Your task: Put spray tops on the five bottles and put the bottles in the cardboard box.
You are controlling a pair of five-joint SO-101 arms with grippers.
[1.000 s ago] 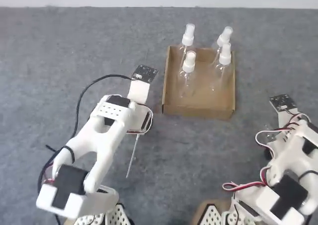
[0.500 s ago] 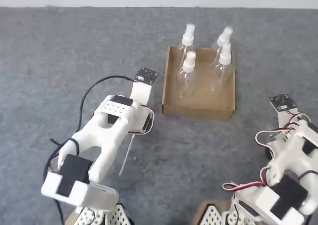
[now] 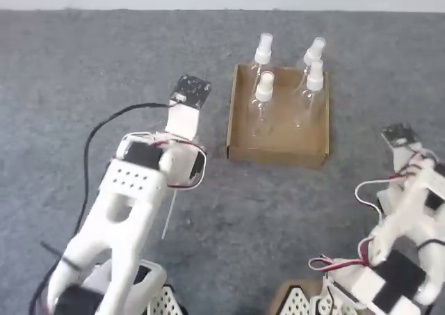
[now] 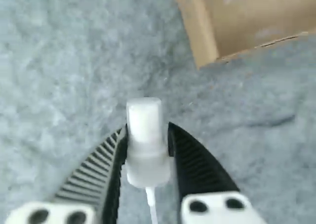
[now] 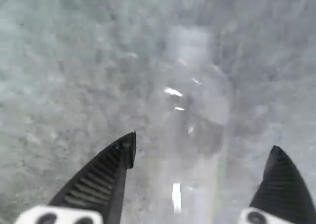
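So, the left gripper [image 4: 147, 130] is pinching a white plastic spray top [image 4: 144, 145]. Its two ribbed black fingers [image 4: 111, 159] squeeze the top from either side, and the nozzle end sticks out just past the fingertips. In the high view the top's thin white dip tube [image 3: 169, 216] hangs down below that gripper toward the grey carpet [image 3: 83, 71]. Gripper and top sit just left of the brown cardboard box [image 3: 277, 154], near its front left corner and outside it.

The box holds four clear plastic bottles [image 3: 263, 113], all upright and each one capped with its own white sprayer.

Over on the right, the right arm [image 3: 410, 211] is moving off to the side of the box. The right gripper [image 5: 202, 145] has its fingers spread wide and isn't touching anything. A fifth clear plastic bottle [image 5: 197, 100] shows on the carpet in the gap between those fingers and a bit beyond the tips. It's blurry there, but it looks to be lying on its side.
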